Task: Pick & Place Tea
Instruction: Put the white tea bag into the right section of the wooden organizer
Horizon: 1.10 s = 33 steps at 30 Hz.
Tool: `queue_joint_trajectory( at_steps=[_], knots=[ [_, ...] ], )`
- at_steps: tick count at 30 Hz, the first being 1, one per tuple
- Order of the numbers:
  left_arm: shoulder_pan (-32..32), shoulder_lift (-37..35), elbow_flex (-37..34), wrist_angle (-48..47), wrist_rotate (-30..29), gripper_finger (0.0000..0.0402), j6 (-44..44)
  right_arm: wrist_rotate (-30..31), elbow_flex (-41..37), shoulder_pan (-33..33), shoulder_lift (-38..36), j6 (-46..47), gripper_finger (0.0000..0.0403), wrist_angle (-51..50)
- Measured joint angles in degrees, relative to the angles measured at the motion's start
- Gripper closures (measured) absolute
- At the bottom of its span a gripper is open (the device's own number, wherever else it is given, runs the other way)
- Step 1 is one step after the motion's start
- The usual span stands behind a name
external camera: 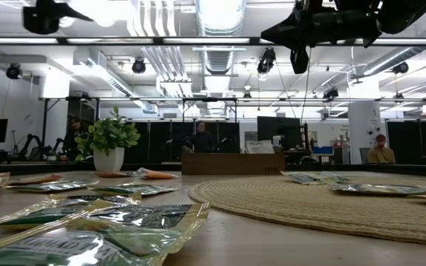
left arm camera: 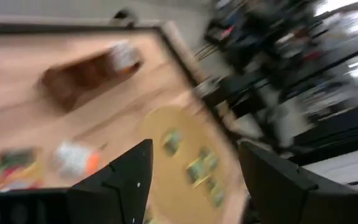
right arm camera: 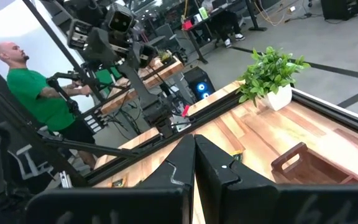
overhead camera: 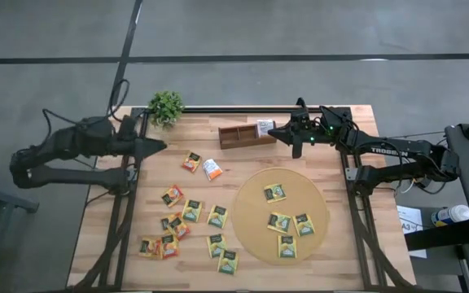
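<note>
Several tea sachets (overhead camera: pixel 192 210) lie flat on the wooden table's left half, yellow-green and orange-red, plus a white-and-orange one (overhead camera: pixel 211 169). More yellow-green sachets (overhead camera: pixel 274 193) lie on the round tan mat (overhead camera: pixel 251 203). The brown wooden tray (overhead camera: pixel 238 136) stands at the far middle, with a pale sachet (overhead camera: pixel 265 128) in its right end. My left gripper (overhead camera: pixel 159 146) hovers open and empty above the table's far left, pointing toward the right edge. My right gripper (overhead camera: pixel 273 133) is shut and empty, held high beside the tray's right end.
A small potted plant (overhead camera: pixel 167 106) stands at the far left corner. Dark frame rails run along the table's left and right edges. Beyond the table, the right wrist view shows a person in a green shirt (right arm camera: pixel 36 93) beside another robot rig.
</note>
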Motion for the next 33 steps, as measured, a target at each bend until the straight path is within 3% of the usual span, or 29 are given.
queue_joint_trajectory(
  at_steps=[4, 11, 19, 28, 33],
  knots=[
    [0.0, 3.66, 2.34, -6.9, 1.1, 0.0168, -2.09, 0.02, 0.0, 0.0, 0.0, -0.98, 0.0394, -0.01],
    [0.45, 13.93, -0.3, -7.75, 3.05, 0.0168, -1.5, 0.11, 0.0, 0.02, 0.0, -1.29, 0.0394, -0.01],
    [6.83, 27.99, -0.85, -8.32, 7.77, 0.0168, 1.97, 0.25, 0.86, 0.02, 0.02, -1.27, 0.0394, -0.03],
    [16.32, 36.18, -0.73, -2.05, 13.31, 0.0168, 11.22, 0.9, 1.77, 0.02, 0.02, -1.01, 0.0394, -0.08],
    [17.68, 40.35, -0.85, 1.18, 16.03, 0.0168, 12.87, 0.9, 1.77, 0.07, 0.02, -0.83, 0.0394, -0.08]
  ],
)
